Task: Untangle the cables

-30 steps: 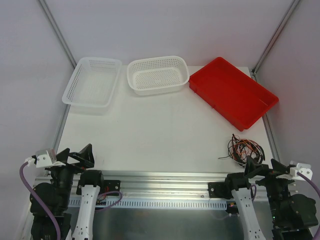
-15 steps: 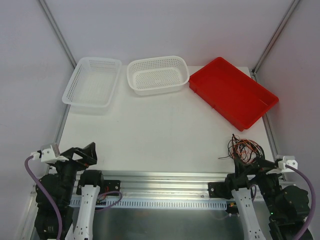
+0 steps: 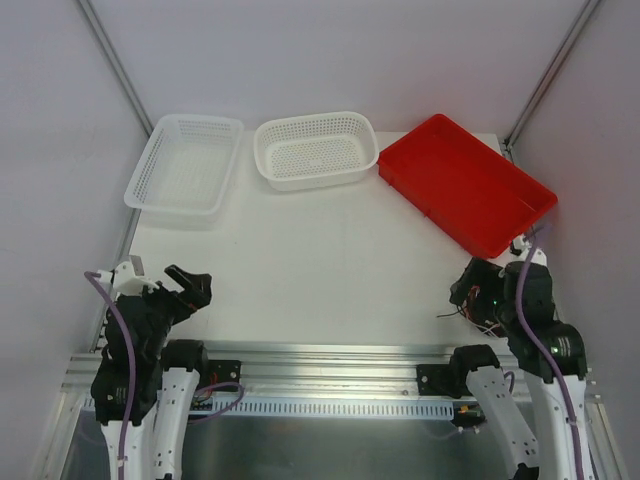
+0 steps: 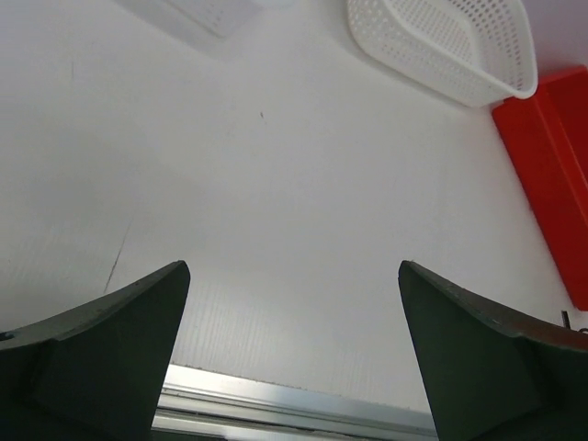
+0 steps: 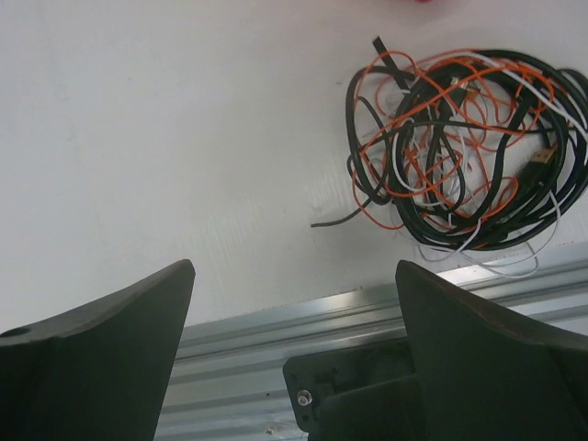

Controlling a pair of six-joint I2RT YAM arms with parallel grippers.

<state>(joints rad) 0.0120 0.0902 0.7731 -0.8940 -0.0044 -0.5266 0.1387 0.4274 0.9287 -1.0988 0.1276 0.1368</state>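
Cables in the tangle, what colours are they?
The cables are black, orange and white, clearest in the right wrist view.

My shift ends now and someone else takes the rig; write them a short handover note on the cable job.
Left gripper: open, holding nothing, over the table.
Right gripper: open, holding nothing, close to the cables, not touching them.
Cables: one tangled heap of orange, white and black at the table's near right edge.
Done: nothing separated.
Left: all the untangling.
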